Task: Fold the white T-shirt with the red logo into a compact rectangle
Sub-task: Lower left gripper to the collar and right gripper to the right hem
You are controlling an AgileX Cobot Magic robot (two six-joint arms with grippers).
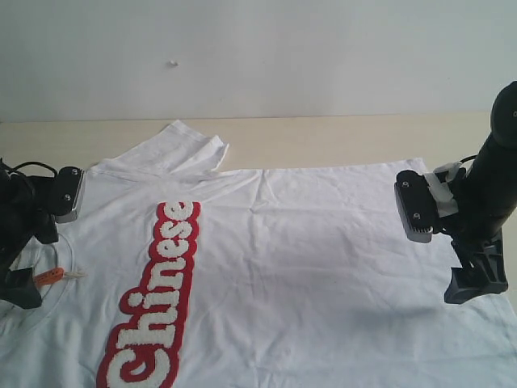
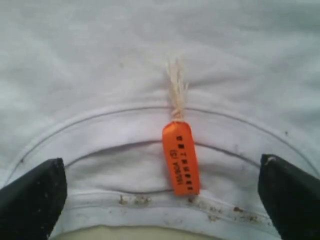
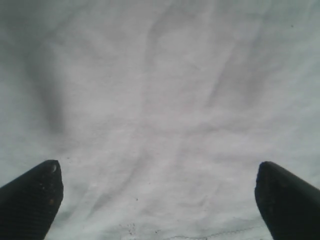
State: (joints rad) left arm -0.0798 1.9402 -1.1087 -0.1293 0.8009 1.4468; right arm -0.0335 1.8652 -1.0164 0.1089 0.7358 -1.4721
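Lying flat on the counter, the white T-shirt runs lengthwise from left to right: collar at the left, plain lower end at the right. The red logo crosses that axis. The left gripper is over the collar, spread wide and holding nothing, with the orange tag between its jaws. The right gripper, equally wide and empty, is over bare cloth at the far end. I count one shirt, one logo, one tag, one visible sleeve and two grippers.
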